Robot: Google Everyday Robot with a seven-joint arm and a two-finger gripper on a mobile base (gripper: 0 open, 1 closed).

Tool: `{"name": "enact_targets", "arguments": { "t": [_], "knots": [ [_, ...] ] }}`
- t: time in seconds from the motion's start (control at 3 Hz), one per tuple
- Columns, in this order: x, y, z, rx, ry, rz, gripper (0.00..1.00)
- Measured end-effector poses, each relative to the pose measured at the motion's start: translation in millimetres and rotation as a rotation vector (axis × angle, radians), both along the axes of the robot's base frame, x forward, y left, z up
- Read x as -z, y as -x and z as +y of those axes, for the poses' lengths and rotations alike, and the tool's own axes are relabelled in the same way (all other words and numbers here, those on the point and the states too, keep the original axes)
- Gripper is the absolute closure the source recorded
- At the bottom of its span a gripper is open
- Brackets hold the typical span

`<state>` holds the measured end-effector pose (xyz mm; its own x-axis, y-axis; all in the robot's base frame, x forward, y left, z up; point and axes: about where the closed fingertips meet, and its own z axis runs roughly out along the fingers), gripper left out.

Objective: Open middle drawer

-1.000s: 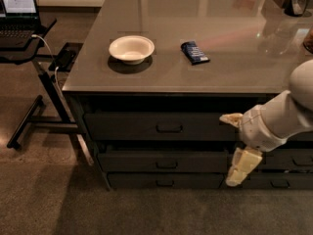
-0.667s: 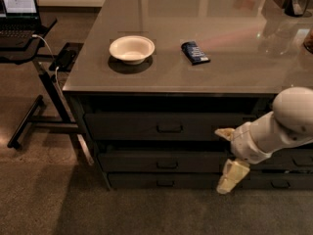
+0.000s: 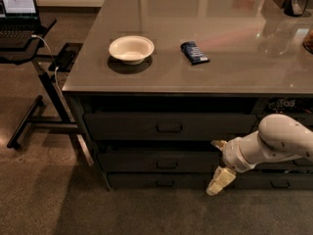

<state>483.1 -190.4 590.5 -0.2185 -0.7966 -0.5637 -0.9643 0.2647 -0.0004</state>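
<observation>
The middle drawer point(image 3: 132, 161) is a dark grey front under the counter, shut, with a small loop handle point(image 3: 167, 164) at its centre. A taller drawer front point(image 3: 122, 126) sits above it and a slimmer one point(image 3: 132, 181) below; both are shut. My gripper point(image 3: 217, 164) hangs in front of the middle drawer, to the right of its handle and apart from it. It is open, with one cream fingertip point(image 3: 218, 144) at the drawer's top edge and the other point(image 3: 215, 186) down by the bottom drawer. It holds nothing.
A white bowl point(image 3: 131, 49) and a dark blue packet point(image 3: 194, 52) lie on the grey countertop point(image 3: 234, 43). A stand with a laptop point(image 3: 17, 6) and cables is at the left, its legs point(image 3: 29, 116) on the floor beside the counter.
My gripper and forearm have moved left and well down, closer to the middle drawer's handle. The drawers have not moved.
</observation>
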Motion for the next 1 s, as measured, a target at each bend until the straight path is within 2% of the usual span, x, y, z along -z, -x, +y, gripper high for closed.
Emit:
{"name": "enact_targets", "arguments": {
  "t": [0.33, 0.67, 1.0],
  "knots": [
    [20, -13, -5, 0.015, -0.163, -0.024, 0.0],
    [25, -24, -15, -0.013, -0.178, -0.078, 0.0],
    [24, -23, -13, -0.016, -0.175, -0.076, 0.0]
  ]
}}
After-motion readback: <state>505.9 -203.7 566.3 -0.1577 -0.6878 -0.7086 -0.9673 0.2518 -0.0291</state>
